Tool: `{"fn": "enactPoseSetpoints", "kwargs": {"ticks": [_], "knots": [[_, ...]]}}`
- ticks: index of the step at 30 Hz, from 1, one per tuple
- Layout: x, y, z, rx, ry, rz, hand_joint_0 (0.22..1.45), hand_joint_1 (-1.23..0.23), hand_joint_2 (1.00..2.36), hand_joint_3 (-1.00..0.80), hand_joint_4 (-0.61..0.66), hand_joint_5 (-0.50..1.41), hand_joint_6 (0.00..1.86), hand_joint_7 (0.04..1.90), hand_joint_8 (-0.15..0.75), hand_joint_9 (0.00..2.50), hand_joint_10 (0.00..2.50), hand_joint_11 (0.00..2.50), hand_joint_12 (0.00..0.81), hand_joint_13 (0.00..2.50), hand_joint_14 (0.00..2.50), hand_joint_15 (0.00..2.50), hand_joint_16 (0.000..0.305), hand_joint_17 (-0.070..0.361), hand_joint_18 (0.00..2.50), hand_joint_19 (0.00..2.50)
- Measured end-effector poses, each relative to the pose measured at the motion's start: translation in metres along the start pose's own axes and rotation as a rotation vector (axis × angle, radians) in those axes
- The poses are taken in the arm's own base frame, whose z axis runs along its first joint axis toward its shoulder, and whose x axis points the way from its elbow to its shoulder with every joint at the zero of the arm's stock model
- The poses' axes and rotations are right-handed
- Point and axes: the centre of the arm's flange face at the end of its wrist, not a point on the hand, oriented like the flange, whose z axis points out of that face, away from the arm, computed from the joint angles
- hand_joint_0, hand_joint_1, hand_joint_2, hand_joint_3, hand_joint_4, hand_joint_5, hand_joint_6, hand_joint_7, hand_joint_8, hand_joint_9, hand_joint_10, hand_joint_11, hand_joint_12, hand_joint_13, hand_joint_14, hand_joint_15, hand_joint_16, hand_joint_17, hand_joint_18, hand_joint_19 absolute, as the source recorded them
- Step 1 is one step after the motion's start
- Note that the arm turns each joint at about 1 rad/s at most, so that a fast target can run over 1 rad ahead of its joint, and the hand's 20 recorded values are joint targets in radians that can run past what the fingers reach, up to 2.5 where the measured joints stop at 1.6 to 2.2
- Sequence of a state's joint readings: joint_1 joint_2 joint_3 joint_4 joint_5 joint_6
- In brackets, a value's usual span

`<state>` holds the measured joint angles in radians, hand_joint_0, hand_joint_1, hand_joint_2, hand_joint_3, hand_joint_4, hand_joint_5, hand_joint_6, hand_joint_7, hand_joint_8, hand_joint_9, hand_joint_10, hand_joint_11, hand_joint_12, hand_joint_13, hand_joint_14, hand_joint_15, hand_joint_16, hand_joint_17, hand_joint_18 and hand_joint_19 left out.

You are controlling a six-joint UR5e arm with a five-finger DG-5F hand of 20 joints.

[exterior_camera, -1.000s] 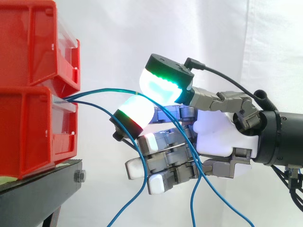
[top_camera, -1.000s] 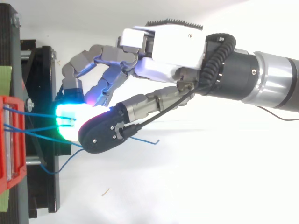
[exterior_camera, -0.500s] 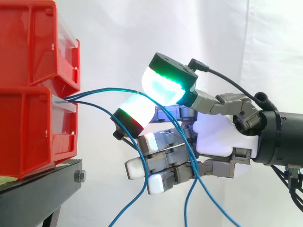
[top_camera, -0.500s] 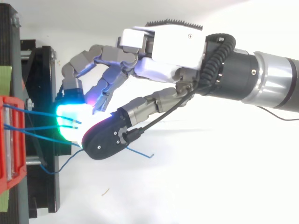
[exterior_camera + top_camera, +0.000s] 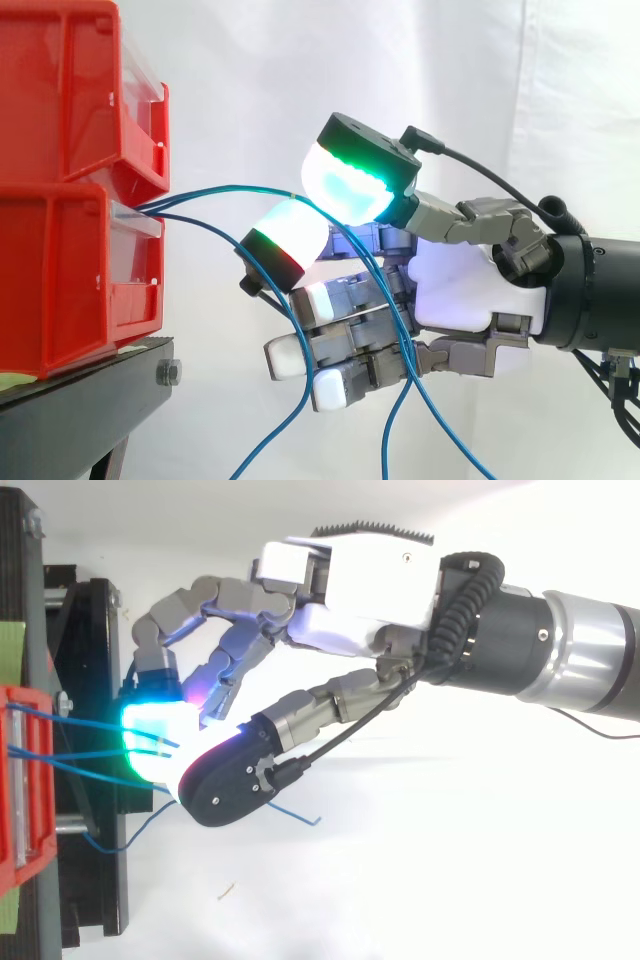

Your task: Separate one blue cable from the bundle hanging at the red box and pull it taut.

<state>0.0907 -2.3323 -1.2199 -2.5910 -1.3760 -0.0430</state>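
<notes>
Hand: the hand (image 5: 460, 285) is brought in from the right edge of the side view, with its fingers pointed toward the bins.
Grasp: two glowing pads (image 5: 345, 180) are pressed together around the blue cable (image 5: 230, 188), one cyan-green above and one white with a red edge below. The cable is pinched between them, and the remaining fingers are curled in below.
Blue cable: it is led out of the front of the lower red bin (image 5: 60, 280) and carried across to the pinch in a shallow arc, not drawn fully straight.
Other blue cables: the other blue cables (image 5: 290, 415) are fed from the same bin front, dropped under the pinch, and passed across the curled fingers before hanging downward.
Bins: the upper red bin (image 5: 70, 90) is stacked on the lower one, and both are carried on the black stand (image 5: 90, 400).
Top view: the hand (image 5: 350, 590) is seen just beside the stand, with the cables (image 5: 80, 725) spread between bin and pads.
Backdrop: a white curtain (image 5: 570, 90) is hung behind.
</notes>
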Motion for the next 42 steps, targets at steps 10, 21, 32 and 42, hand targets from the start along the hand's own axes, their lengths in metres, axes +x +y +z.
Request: {"fn": "enactPoseSetpoints", "kwargs": {"ticks": [10,21,32,42], "knots": [[0.0,0.0002,0.0001,0.0,0.0,0.0,0.62,-0.69,1.0,-0.43,0.1,-0.16,0.83,1.17,0.359,0.85,0.02,0.71,0.411,0.82,0.02,0.48,0.052,0.117,0.85,0.46],[-0.0001,0.0002,0.0001,0.0,0.0,0.0,0.63,-0.7,1.01,-0.31,0.16,-0.16,0.76,1.1,0.36,0.79,0.02,0.72,0.416,0.77,0.02,0.48,0.053,0.119,0.81,0.46],[-0.0001,0.0003,0.0,0.0,0.0,0.0,0.72,-0.87,1.0,-0.5,0.2,-0.2,0.86,1.0,0.356,0.79,0.02,0.78,0.407,0.8,0.02,0.46,0.051,0.115,0.84,0.41],[0.0008,0.0007,0.0008,-0.008,0.0,-0.001,0.58,-0.66,1.0,-0.5,0.2,-0.17,0.84,1.03,0.372,0.85,0.02,0.77,0.412,0.82,0.02,0.47,0.051,0.116,0.85,0.45]]}}
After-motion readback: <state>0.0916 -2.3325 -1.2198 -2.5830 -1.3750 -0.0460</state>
